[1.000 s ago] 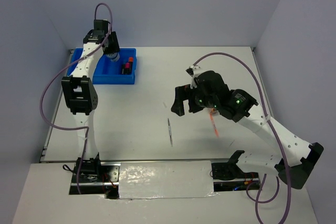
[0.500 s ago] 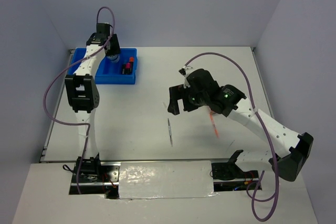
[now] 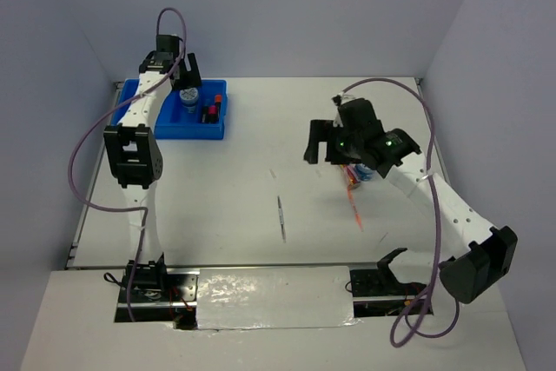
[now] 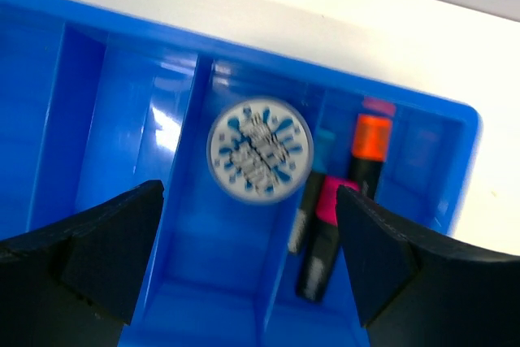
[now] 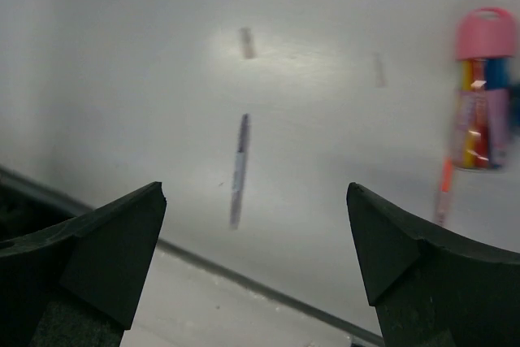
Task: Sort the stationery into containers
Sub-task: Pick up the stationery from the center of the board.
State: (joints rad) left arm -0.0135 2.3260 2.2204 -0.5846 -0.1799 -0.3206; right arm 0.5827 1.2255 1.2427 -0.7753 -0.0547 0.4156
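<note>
The blue tray (image 3: 139, 93) stands at the far left. My left gripper (image 3: 188, 74) hangs open and empty above it. In the left wrist view (image 4: 248, 258) a round blue-white lidded tub stands in a middle compartment of the tray (image 4: 122, 119). Beside it lie highlighters capped orange (image 4: 371, 140), pink (image 4: 325, 201) and blue (image 4: 324, 139). My right gripper (image 3: 323, 152) is open and empty above the table's middle right. Its wrist view (image 5: 256, 258) shows a thin silver pen (image 5: 239, 170), a pink-capped tube (image 5: 481, 87) and an orange pen (image 5: 444, 193) lying on the table.
In the top view the silver pen (image 3: 281, 217) lies near the table's middle front and the orange pen (image 3: 356, 209) lies right of it. The tube (image 3: 354, 175) is partly under my right arm. Grey walls close the back and sides.
My right gripper swung left, then back to the right and farther from the front edge. My left gripper has stayed about where it was, and the tub now shows standing in the tray.
</note>
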